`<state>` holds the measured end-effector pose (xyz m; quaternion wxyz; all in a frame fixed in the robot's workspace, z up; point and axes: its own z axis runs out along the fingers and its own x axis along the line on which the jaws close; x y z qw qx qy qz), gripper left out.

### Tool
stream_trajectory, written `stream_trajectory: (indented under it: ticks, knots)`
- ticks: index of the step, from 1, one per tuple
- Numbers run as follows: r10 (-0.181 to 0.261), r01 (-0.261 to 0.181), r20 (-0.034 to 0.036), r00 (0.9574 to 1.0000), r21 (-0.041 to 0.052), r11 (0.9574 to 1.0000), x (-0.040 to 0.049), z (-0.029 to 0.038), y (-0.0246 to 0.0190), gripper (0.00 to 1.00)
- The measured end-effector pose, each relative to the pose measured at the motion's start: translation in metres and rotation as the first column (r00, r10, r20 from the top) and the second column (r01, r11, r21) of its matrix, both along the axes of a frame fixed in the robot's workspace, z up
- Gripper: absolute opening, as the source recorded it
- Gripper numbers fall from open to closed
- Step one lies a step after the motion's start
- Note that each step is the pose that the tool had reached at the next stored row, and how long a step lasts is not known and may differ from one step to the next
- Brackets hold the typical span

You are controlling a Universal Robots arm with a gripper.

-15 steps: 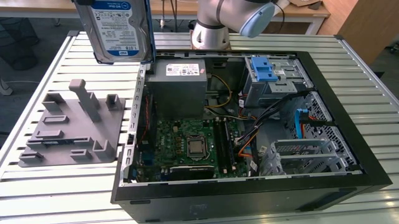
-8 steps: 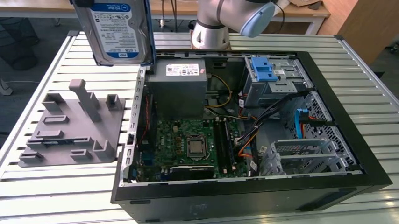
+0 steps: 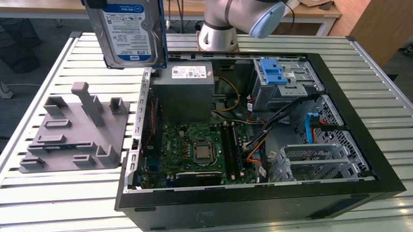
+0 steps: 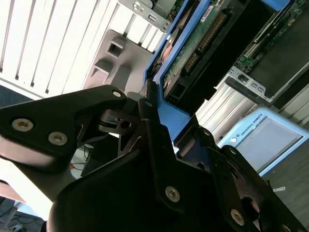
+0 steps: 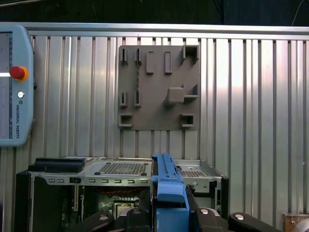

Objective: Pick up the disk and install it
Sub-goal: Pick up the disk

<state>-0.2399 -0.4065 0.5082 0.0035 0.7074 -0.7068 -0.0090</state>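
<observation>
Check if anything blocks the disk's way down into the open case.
Nothing visible does. The gripper holds the disk up above the case, whose side is open. Inside, loose cables cross in front of the drive cage with the blue latch.

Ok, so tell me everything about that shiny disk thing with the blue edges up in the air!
The flat silver metal disk sits in a bright blue plastic frame. It hangs on edge above the white slatted table, beside the far corner of the open black computer case. Its face carries a white-and-blue label. The second wrist view shows a green circuit board on its back. The black pincer is clamped on the frame, and nothing else touches the disk.
</observation>
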Motion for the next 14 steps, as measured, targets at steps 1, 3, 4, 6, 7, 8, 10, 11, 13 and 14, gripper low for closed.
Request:
stream_trajectory:
  ticks: [1, 3, 4, 6, 7, 8, 10, 11, 13, 14]
  knots:
    - [0.000, 0.000, 0.0000, 1.0000, 0.0000, 1.0000, 0.0027, 0.0000, -0.0001, 0.36]
    - [0.000, 0.000, 0.0000, 1.0000, 0.0001, 1.0000, 0.0081, -0.0001, -0.0001, 0.36]
    - [0.000, 0.000, 0.0000, 1.0000, 0.0001, 1.0000, 0.0105, -0.0002, -0.0002, 0.36]
    - [0.000, 0.000, 0.0001, 1.0000, 0.0001, 1.0000, 0.0145, -0.0002, -0.0002, 0.36]
    - [0.000, 0.000, 0.0000, 1.0000, 0.0000, 1.0000, 0.0153, -0.0002, -0.0002, 0.36]
    - [0.000, 0.000, 0.0000, 1.0000, 0.0000, 1.0000, 0.0155, -0.0002, -0.0002, 0.36]
    - [0.000, 0.000, 0.0000, 1.0000, 0.0001, 1.0000, 0.0155, -0.0002, -0.0002, 0.36]
    - [0.000, 0.000, 0.0000, 1.0000, 0.0001, 1.0000, 0.0156, -0.0002, -0.0002, 0.36]
    - [0.000, 0.000, 0.0000, 1.0000, 0.0001, 1.0000, 0.0156, -0.0002, -0.0002, 0.36]
    - [0.000, 0.000, 0.0000, 1.0000, 0.0000, 1.0000, 0.0156, -0.0002, -0.0002, 0.36]
